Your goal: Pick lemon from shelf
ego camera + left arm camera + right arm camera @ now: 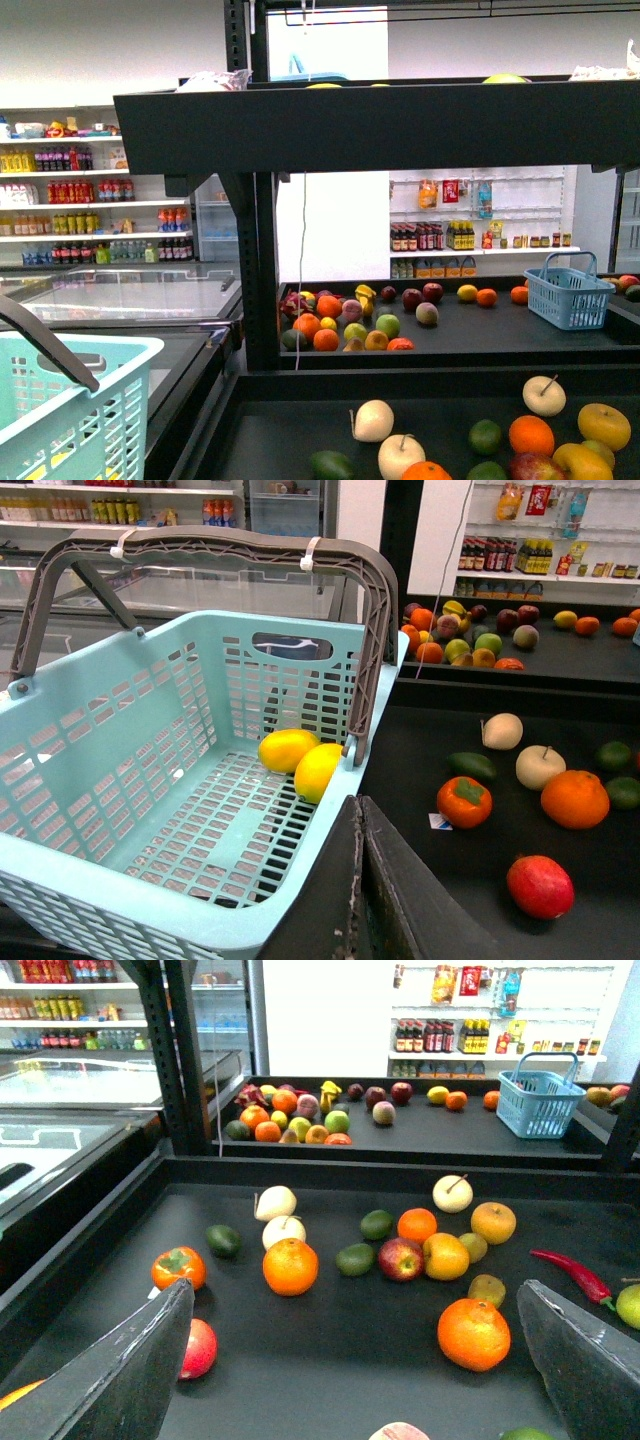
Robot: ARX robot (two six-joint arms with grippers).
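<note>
Two lemons (301, 761) already lay in the teal basket (150, 780), touching, beside the shelf (330, 1340). No further lemon was clear on the deck, so picking looked near done. Right gripper (360, 1360) jaws were wide apart, empty. Left gripper (362, 880): couldn't tell.

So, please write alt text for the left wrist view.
A light teal basket with a grey handle holds two lemons. Beside it, a black shelf deck carries scattered fruit, including an orange and a red apple.
</note>
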